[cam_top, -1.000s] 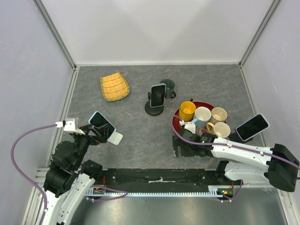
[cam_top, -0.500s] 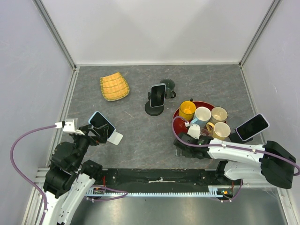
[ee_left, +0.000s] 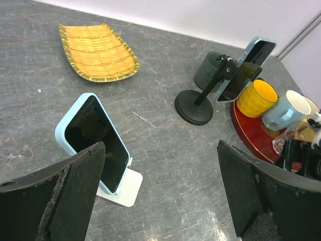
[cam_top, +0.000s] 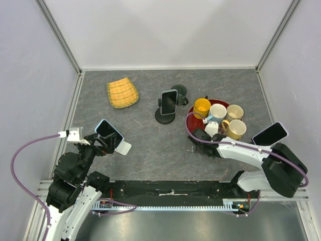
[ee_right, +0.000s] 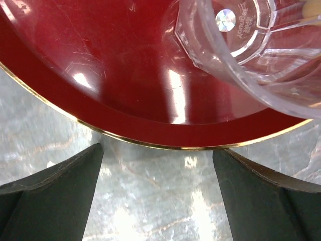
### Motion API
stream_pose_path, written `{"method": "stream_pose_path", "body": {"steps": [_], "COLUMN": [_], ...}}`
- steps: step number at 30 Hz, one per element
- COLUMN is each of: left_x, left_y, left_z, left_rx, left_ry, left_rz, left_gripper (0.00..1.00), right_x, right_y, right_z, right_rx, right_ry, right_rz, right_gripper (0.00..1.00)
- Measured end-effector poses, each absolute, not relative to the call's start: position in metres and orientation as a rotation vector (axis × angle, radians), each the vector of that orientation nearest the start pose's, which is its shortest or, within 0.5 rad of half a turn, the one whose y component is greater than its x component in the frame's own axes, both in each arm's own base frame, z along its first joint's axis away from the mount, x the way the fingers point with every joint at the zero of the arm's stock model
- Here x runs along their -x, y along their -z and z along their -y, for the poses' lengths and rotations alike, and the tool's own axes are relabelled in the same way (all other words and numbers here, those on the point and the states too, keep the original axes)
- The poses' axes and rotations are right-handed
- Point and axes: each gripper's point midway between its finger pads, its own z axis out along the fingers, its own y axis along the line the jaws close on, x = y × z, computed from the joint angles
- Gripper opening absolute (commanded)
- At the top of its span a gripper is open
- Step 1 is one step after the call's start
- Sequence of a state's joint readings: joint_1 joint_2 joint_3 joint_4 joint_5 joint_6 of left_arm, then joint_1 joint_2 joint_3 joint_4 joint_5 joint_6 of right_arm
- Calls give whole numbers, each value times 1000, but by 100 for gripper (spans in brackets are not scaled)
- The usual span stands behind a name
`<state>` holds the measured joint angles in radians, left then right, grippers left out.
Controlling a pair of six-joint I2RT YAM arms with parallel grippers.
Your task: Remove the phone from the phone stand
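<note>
scene inventory, claws first, working outward

1. left claw point(ee_left: 160, 145): fingers spread wide, nothing between them. hovers high over grey table point(cam_top: 150, 145), near-left part.
2. pale-blue phone point(ee_left: 93, 143): just ahead of l. claw, by its left finger in wrist view; can't tell if touching. sits tilted back on white stand point(ee_left: 123, 187), screen dark. still in its stand.
3. right claw point(ee_right: 156, 150): fingers spread wide, holding nothing. tips at near-left rim of red tray point(ee_right: 100, 65), table surface under them.
4. clear glass point(ee_right: 261, 55): on the tray, close in front of r. claw, seen only in wrist view.
5. mugs on the tray: yellow mug point(cam_top: 202, 106) at far left, light-blue mug point(cam_top: 217, 111) beside it, beige mug point(cam_top: 234, 111) at far right, cream mug point(cam_top: 236, 129) at near right. all upright, packed close.
6. centre phone point(cam_top: 169, 101): clipped on black stand point(ee_left: 194, 108) w/ round base, mid-table, well apart from both claws. still in its stand.
7. dark green cup point(ee_left: 208, 70): just behind black stand.
8. right-side phone point(cam_top: 270, 135): right of the tray, propped at a tilt; its stand mostly hidden.
9. woven bamboo tray point(cam_top: 122, 93): far left of table, yellow w/ green edge, apart from the rest.
</note>
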<state>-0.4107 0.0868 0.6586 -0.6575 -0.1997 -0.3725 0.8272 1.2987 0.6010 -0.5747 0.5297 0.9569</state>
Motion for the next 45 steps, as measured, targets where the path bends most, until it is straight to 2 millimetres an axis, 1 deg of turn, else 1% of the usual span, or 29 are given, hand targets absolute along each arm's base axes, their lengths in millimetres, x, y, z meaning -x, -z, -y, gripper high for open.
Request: {"method": "stream_pose_path", "body": {"steps": [5, 9, 17, 21, 27, 30, 32, 34, 36, 38, 40, 41, 43, 45], "left_x": [-168, -168, -167, -167, -167, -167, -168, -168, -168, -168, -168, -168, -168, -168], "left_y": [-260, -260, -261, -261, -261, -261, -261, -261, -261, -261, -261, -261, -261, -261], "left_z": [52, 51, 51, 51, 51, 51, 51, 50, 49, 49, 48, 48, 48, 47], "left_rx": [122, 122, 123, 123, 123, 124, 124, 127, 130, 134, 138, 138, 139, 139], "left_ry": [429, 431, 433, 432, 432, 431, 430, 428, 425, 421, 417, 417, 417, 416], "left_rz": [-1666, -1663, -1657, -1657, -1657, -1657, -1658, -1658, -1657, -1656, -1656, -1655, -1655, -1655], "left_gripper": [100, 100, 100, 100, 100, 100, 100, 100, 100, 100, 100, 100, 100, 100], "right_x": [-232, -266, -338, -375, -430, -449, -456, -458, -458, -456, -453, -450, -443, -433], "right_y": [-19, -19, -21, -22, -25, -27, -29, -30, -33, -42, -61, -75, -104, -142], "right_z": [-121, -117, -98, -87, -73, -66, -63, -61, -62, -67, -72, -74, -78, -79], "right_rx": [-306, -359, -431, -434, -391, -372, -363, -350, -330, -301, -264, -245, -215, -192], "right_ry": [173, 188, 221, 233, 252, 255, 256, 250, 233, 194, 136, 103, 49, -4], "right_rz": [-2510, -2489, -2453, -2435, -2406, -2398, -2393, -2396, -2401, -2395, -2371, -2352, -2302, -2224], "right_gripper": [98, 98, 98, 98, 98, 98, 98, 98, 98, 98, 98, 98, 98, 98]}}
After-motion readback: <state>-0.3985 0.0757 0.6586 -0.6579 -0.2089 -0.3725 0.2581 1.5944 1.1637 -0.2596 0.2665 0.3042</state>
